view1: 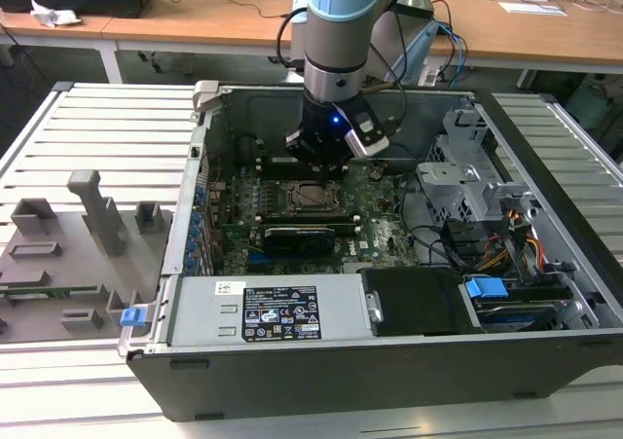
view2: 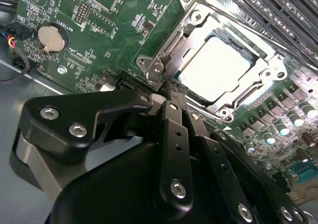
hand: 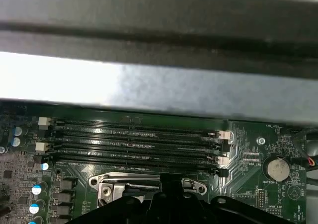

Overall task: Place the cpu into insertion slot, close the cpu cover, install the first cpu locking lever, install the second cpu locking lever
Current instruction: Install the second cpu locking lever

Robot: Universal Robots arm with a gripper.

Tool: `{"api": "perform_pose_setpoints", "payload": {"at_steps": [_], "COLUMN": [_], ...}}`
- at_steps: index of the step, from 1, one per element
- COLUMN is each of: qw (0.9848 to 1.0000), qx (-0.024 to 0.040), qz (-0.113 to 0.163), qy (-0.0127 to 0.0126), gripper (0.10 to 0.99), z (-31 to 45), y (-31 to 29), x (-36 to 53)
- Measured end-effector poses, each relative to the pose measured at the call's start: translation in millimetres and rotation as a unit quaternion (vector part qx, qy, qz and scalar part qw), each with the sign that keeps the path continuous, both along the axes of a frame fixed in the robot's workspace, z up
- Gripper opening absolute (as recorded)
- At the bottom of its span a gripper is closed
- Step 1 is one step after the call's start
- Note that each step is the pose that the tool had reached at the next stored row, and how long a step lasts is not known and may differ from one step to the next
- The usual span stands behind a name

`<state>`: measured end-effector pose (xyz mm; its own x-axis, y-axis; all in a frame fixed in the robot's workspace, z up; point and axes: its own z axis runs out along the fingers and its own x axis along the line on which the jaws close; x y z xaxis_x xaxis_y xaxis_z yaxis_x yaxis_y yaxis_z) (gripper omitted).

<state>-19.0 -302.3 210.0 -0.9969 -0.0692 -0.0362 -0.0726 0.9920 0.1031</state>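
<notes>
The cpu lies flat in the insertion slot, its silvery top showing through the window of the cpu cover. The cover is down over the chip and sits level on the metal bracket. In the second wrist view my gripper has its black fingers pressed together, with nothing seen between them. Their tips are at the bracket's corner, next to a screw. In the exterior view the gripper hangs just above the socket's far edge. The first wrist view has the bracket just beyond the gripper.
Long black memory slots run beside the socket. A coin battery, a black card, the power supply, a drive cage and cables fill the case. A grey fixture plate lies on the exterior view's left.
</notes>
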Motion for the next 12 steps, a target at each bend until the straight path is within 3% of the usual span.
{"api": "perform_pose_setpoints", "payload": {"at_steps": [4, 8, 10, 12], "qw": [1.0, 1.0, 1.0, 1.0], "qx": [0.0, -0.0001, 0.0, 0.0], "qz": [0.0, 0.0, 0.0, 0.0], "qy": [0.0, 0.0, 0.0, 0.0], "gripper": [0.106, 0.106, 0.106, 0.106], "z": [0.0, 1.7, 8.0, 23.6], "y": [-4.7, -5.4, -5.4, -5.4], "x": [0.0, 0.0, 0.0, 0.0]}}
